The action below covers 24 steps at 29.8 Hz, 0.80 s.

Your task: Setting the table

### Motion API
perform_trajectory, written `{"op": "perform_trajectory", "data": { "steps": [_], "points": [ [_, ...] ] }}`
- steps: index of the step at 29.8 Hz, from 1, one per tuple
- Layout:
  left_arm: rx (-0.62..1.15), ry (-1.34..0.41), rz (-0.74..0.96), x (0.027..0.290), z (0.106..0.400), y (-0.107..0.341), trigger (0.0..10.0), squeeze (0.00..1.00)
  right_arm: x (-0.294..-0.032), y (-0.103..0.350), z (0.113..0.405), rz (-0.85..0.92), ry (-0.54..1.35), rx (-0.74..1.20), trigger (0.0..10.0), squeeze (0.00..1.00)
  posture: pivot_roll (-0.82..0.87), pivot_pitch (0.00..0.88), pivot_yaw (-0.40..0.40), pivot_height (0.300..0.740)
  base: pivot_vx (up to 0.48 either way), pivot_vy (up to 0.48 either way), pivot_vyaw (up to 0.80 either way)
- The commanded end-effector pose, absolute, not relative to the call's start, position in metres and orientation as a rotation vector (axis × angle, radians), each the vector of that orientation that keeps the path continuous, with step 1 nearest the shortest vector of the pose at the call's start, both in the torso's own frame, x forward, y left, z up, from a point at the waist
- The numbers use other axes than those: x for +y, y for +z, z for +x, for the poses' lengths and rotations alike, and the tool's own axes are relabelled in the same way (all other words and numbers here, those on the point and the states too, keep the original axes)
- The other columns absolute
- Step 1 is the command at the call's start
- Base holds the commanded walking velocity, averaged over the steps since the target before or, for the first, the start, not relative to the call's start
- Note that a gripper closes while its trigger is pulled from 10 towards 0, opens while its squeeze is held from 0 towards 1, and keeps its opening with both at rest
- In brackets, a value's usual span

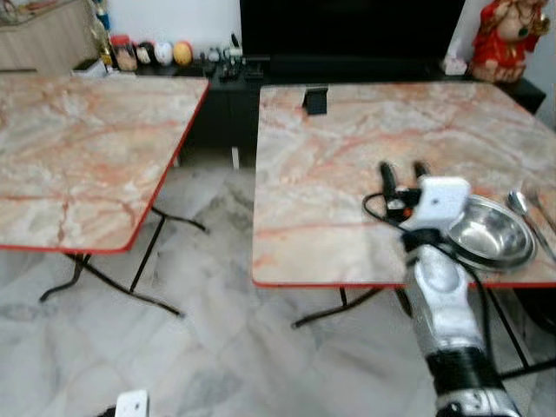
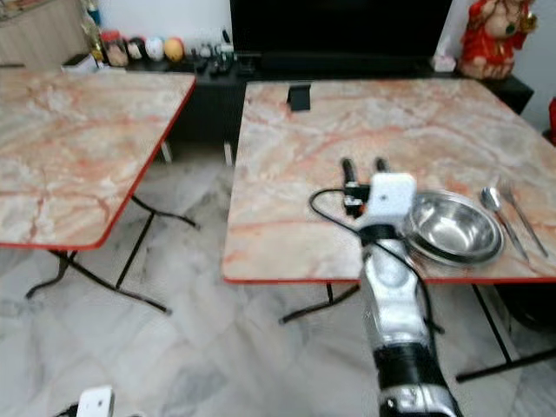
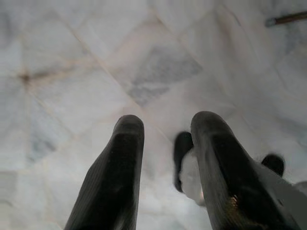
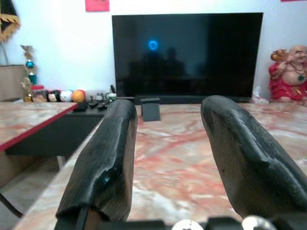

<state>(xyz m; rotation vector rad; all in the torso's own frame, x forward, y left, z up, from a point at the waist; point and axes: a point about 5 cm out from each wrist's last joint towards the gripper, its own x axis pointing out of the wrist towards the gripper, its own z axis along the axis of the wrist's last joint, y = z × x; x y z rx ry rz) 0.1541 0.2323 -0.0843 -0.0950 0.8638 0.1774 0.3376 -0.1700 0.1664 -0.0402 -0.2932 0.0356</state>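
down by the floor the left hand [image 3: 163, 167] hangs idle, fingers parted and empty. the right hand [image 1: 405, 176] reaches over the worktop [image 1: 347, 156], fingers apart, holding nothing, just beside the steel bowl [image 1: 491, 234]. a spoon [image 1: 519, 205] lies past it, like a place laid near the edge.

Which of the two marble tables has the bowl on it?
The right table, the one the right gripper is over. The steel bowl sits near its front edge beside a spoon. The left table carries no dishes.
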Motion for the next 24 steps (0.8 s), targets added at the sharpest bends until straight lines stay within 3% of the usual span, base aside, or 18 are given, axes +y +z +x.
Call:
{"op": "perform_trajectory", "data": {
  "steps": [1, 24],
  "points": [
    [0.878, 0.173, -0.103, 0.227, 0.149, -0.087, 10.0, 0.00, -0.176, 0.169, 0.337, -0.039, 0.019, -0.301, 10.0, 0.00, -0.08, 0.000, 0.033, 0.740, 0.000, 0.307, 0.00],
    [0.881, 0.169, -0.101, 0.219, 0.161, -0.086, 10.0, 0.00, -0.166, 0.162, 0.338, -0.020, 0.063, -0.272, 10.0, 0.00, -0.08, 0.000, 0.039, 0.740, 0.000, 0.308, 0.00]
  ]
}}
